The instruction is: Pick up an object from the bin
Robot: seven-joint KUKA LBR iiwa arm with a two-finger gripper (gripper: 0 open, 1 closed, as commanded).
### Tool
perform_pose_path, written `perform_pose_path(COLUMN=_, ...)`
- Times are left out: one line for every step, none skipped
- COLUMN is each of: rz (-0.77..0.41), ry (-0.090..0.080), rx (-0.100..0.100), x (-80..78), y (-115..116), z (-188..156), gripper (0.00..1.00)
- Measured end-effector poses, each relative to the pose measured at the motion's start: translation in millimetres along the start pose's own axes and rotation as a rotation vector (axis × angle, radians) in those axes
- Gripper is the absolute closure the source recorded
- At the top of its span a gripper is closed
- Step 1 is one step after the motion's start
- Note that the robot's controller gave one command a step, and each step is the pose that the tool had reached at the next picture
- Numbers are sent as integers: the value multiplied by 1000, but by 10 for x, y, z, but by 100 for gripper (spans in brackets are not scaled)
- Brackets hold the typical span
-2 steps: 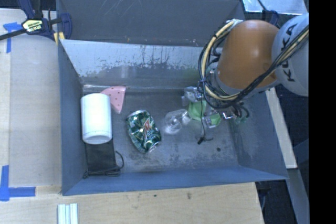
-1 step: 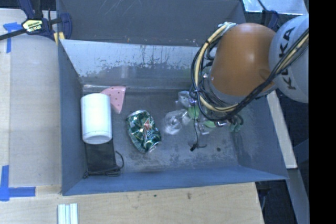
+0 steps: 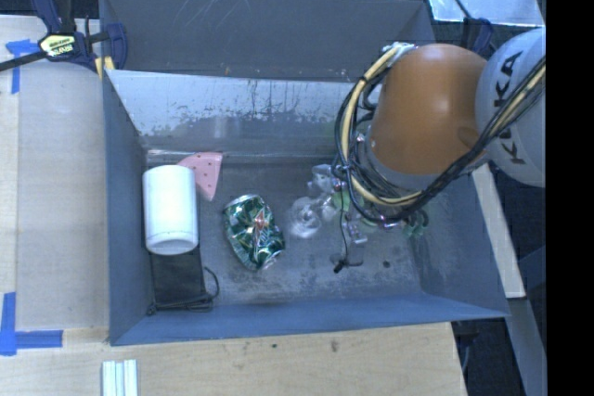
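My gripper (image 3: 351,238) hangs low in the right half of the bin, mostly hidden beneath the arm's wrist. Just to its left lies a crumpled clear plastic thing (image 3: 311,204) on the bin floor, close beside the gripper; I cannot tell whether they touch. Further left lies a crushed green can (image 3: 252,231).
A white cylinder (image 3: 170,208) lies at the left, with a black pouch (image 3: 177,279) in front of it and a pink wedge (image 3: 206,171) behind it. The bin's sloping walls close in on all sides; the arm covers the right wall.
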State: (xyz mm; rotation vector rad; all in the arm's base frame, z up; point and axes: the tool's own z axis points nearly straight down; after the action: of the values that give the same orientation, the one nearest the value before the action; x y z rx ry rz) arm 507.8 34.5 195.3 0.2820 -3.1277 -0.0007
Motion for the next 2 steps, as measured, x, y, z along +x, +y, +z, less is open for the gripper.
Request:
perform_pose_path(rz=-95, ry=-4, rx=1, x=-122, y=112, z=104, gripper=0)
perform_pose_path(rz=-150, ry=-10, rx=2, x=-260, y=321, z=505, gripper=0)
